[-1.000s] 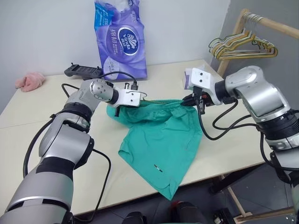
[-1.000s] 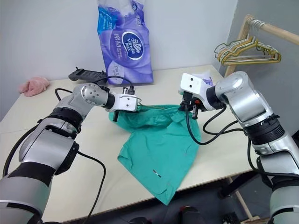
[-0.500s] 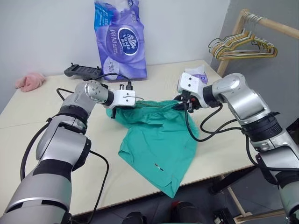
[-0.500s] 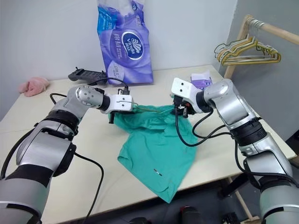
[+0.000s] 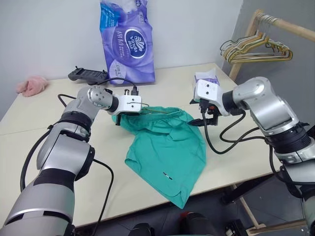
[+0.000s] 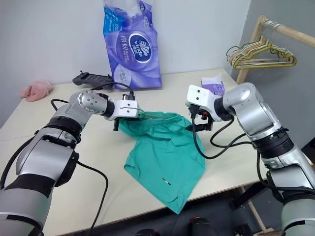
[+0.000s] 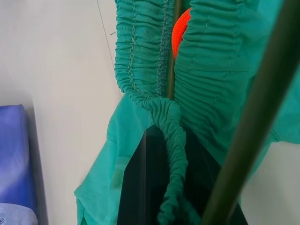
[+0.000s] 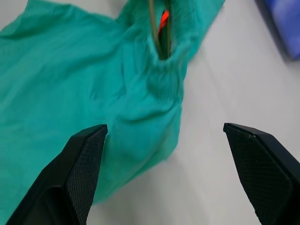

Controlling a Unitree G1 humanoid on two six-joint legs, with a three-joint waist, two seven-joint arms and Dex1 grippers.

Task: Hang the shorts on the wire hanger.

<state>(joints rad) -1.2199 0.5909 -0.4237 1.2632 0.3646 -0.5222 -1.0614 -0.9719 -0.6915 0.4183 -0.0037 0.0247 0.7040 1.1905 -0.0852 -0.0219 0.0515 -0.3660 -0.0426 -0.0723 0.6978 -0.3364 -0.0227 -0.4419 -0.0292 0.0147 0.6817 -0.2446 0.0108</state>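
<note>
My right gripper (image 8: 164, 168) stands wide open, holding nothing, just above the shorts' (image 5: 167, 147) right waistband corner. My left gripper (image 5: 119, 118) is clamped on the gathered waistband at the left corner, with the wire hanger (image 7: 243, 117) running through it. The shorts lie on the cream table (image 5: 59, 162), their hem over the near edge. A purple tissue pack (image 5: 126, 42) stands at the far side.

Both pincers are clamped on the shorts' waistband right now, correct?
Not both. The left pincer is shut on the shorts waistband, but the right wrist view shows the right pincer open, clear of the cloth.
</note>
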